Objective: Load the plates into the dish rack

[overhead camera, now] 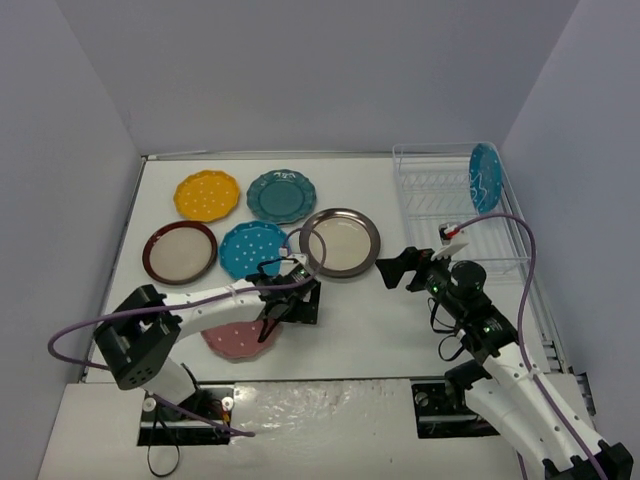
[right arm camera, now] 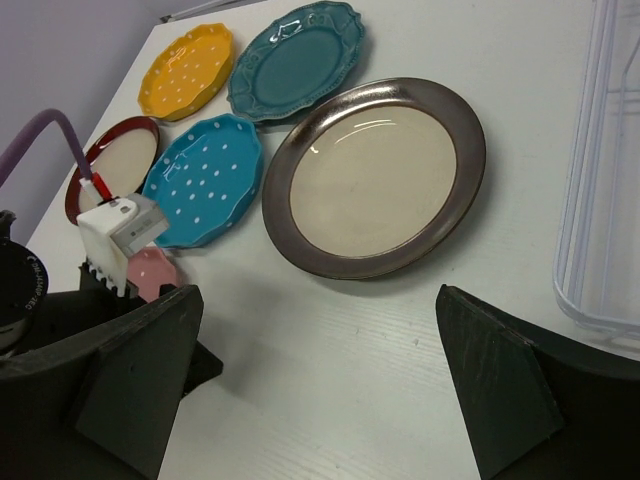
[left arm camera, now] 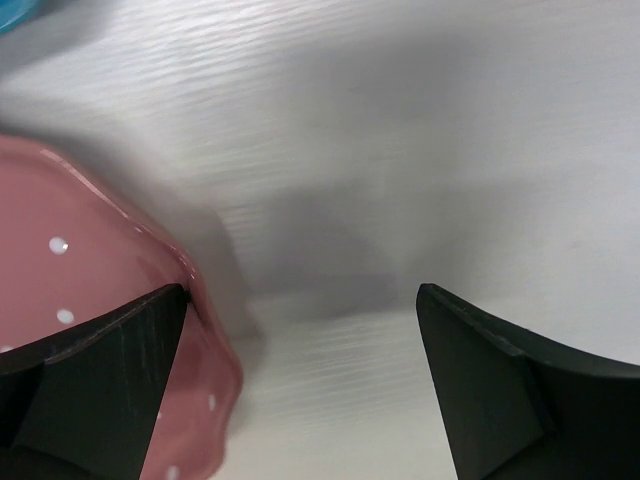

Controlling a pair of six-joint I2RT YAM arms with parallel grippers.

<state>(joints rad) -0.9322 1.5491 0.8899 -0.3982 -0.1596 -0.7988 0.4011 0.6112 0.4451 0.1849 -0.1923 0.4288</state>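
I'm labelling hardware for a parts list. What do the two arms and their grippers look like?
Both the left arm and the right arm have white links with black joints. A purple cable loops to each wrist. The left gripper and the right gripper carry matte black, wedge-shaped fingers.

I saw the table (left arm camera: 450, 120) as matt white with a fine, wood-like grain. The pink plate (left arm camera: 70, 270) had a smooth, glossy glaze, as did the teal plate (right arm camera: 295, 60). The brown-rimmed plate (right arm camera: 375, 180) shone almost metallic at its rim. The dish rack (right arm camera: 600, 200) looked smooth, glossy white, and the left gripper (left arm camera: 302, 290) matt black.
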